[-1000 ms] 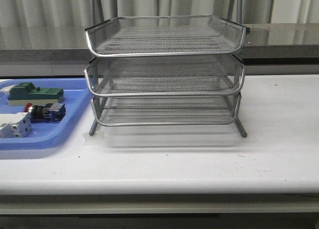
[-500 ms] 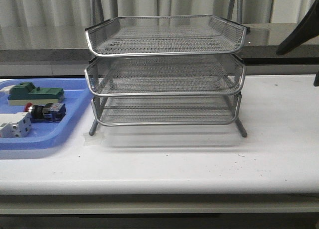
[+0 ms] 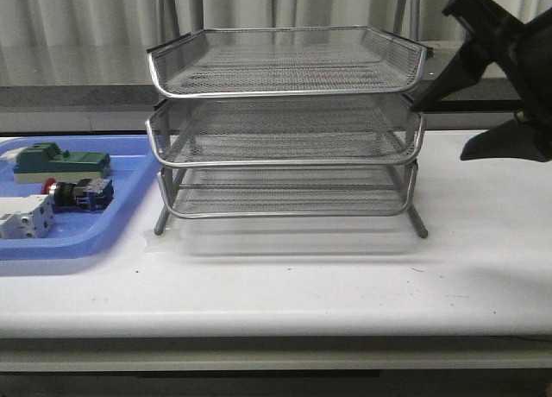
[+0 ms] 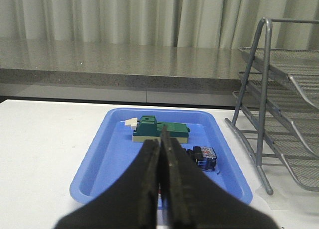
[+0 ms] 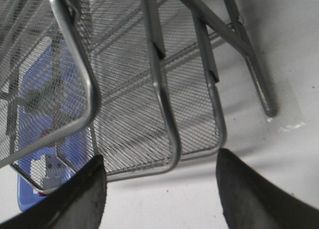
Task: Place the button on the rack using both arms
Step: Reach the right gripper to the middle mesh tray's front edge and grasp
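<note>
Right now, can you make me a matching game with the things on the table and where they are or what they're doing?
Things:
1. button
2. green block
3. left pincer
4. right pincer

Places or states:
A. shut, holding nothing
B. wide open, next to the rack
C. in the blue tray, at the back
D. in the blue tray, between the green block and the white block

Pairs: 1-D, 2-C, 3-A, 4-B

Silver mesh rack (image 3: pixel 285 125) sitting beside blue tray (image 3: pixel 95 233); red-capped, black-blue button (image 3: pixel 79 192); green block (image 3: pixel 60 162).
</note>
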Robot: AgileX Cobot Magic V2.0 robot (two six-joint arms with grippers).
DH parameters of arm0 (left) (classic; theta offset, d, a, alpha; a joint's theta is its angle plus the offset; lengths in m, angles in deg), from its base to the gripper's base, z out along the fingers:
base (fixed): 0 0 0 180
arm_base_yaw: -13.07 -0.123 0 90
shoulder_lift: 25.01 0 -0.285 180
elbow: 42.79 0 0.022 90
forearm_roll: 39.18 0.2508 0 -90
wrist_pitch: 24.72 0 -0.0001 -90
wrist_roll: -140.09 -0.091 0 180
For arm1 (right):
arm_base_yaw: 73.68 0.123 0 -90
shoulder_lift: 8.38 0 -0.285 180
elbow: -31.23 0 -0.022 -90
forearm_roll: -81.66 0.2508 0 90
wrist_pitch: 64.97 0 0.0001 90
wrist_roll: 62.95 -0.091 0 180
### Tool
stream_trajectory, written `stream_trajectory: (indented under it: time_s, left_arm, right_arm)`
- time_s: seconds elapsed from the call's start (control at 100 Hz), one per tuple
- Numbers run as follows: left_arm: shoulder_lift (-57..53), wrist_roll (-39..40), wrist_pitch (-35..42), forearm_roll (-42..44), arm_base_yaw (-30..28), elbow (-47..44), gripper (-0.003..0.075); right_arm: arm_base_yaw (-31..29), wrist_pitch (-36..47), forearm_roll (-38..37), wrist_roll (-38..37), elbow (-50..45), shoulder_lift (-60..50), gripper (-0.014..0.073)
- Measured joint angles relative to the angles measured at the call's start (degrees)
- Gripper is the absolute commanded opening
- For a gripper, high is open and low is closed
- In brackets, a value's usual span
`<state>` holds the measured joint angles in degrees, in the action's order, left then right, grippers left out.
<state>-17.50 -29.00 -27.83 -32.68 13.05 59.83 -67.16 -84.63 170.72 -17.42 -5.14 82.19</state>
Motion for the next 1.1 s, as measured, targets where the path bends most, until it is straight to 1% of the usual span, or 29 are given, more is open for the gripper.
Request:
stream_trajectory:
  time_s: [0.08,0.18,0.29,0.46,0.55,0.72,0.82,0.89,1.1]
  left_arm:
    - [0.0,0.0,0.0,0.0,0.0,0.0,-0.0020]
    - [0.0,0.0,0.0,0.0,0.0,0.0,-0.0020]
    - [0.0,0.0,0.0,0.0,0.0,0.0,-0.0020]
    - [0.0,0.0,-0.1,0.0,0.0,0.0,-0.0020]
    - [0.0,0.0,-0.1,0.0,0.0,0.0,-0.0020]
    - [0.0,0.0,-0.1,0.0,0.0,0.0,-0.0020]
    - [0.0,0.0,-0.1,0.0,0.0,0.0,-0.0020]
    - [0.0,0.0,-0.1,0.0,0.0,0.0,-0.0020]
    - [0.0,0.0,-0.1,0.0,0.0,0.0,-0.0020]
  right_arm:
    - [0.0,-0.8,5.9,4.9,1.1,2.7,0.0485]
    - [0.0,-2.1,10.1,8.7,2.1,5.9,0.0485]
    - [0.0,-4.2,11.7,10.5,3.6,9.4,0.0485]
    - [0.0,-7.4,11.9,11.0,6.0,13.5,0.0477]
    - [0.0,-8.2,12.2,11.1,6.4,14.7,0.0405]
    - [0.0,-8.7,12.4,11.3,6.6,15.1,0.0161]
    - [0.0,-8.7,12.4,11.3,6.6,15.2,0.0062]
    - [0.0,-9.2,12.2,11.3,6.6,15.2,0.0031]
    - [-0.1,-10.0,10.2,11.3,6.8,15.2,0.0032]
